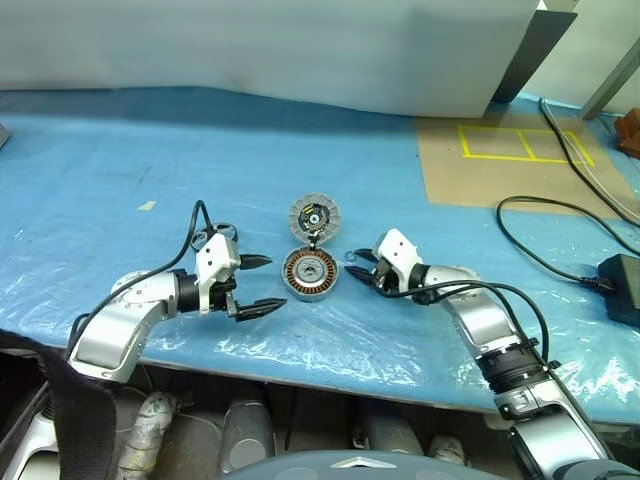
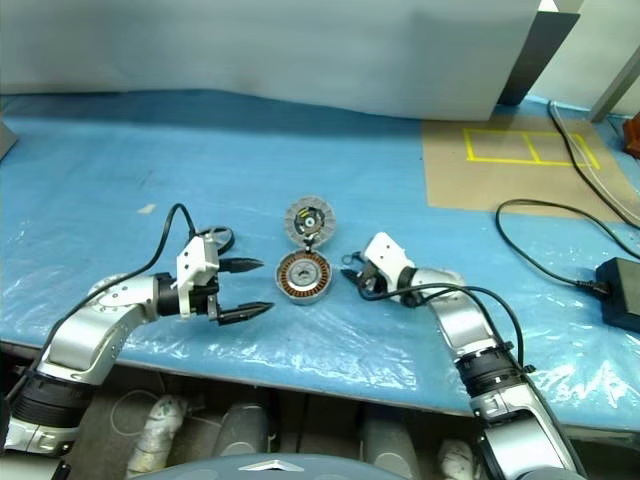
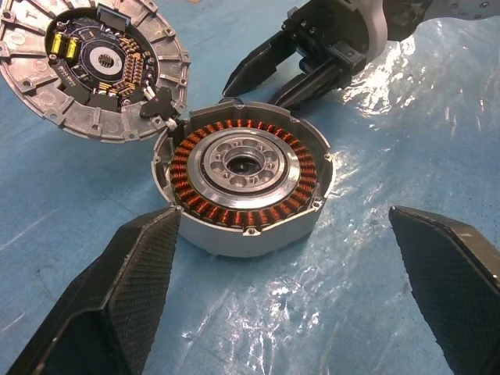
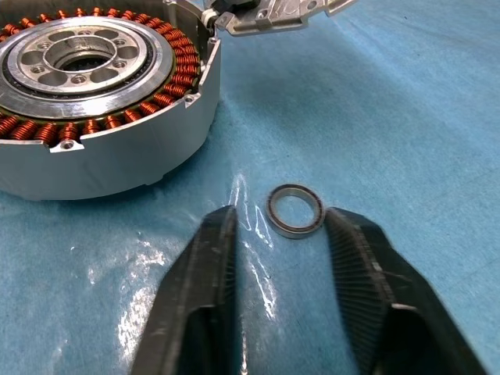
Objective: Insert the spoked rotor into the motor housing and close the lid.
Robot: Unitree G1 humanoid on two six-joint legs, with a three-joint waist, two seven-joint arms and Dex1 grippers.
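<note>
The motor housing [image 1: 309, 273] stands on the blue sheet, its copper windings and silver hub [image 3: 244, 162] facing up. The lid [image 1: 315, 216] lies flipped open just behind it, joined at the rim, its dark circuit side showing [image 3: 86, 66]. My left gripper [image 1: 272, 283] hovers left of the housing, wide open and empty. My right gripper [image 1: 355, 265] is low on the sheet to the right of the housing, its fingers [image 4: 205, 273] narrowly apart. A small thin metal ring [image 4: 294, 209] lies flat at their tips. The spoked rotor is partly hidden behind my left gripper.
The blue plastic sheet [image 1: 150, 160] covers the table, whose front edge [image 1: 300, 370] runs close below both arms. Black cables [image 1: 540, 250] and a power brick [image 1: 622, 285] lie at the right. A brown patch with yellow tape [image 1: 510, 150] sits at the back right.
</note>
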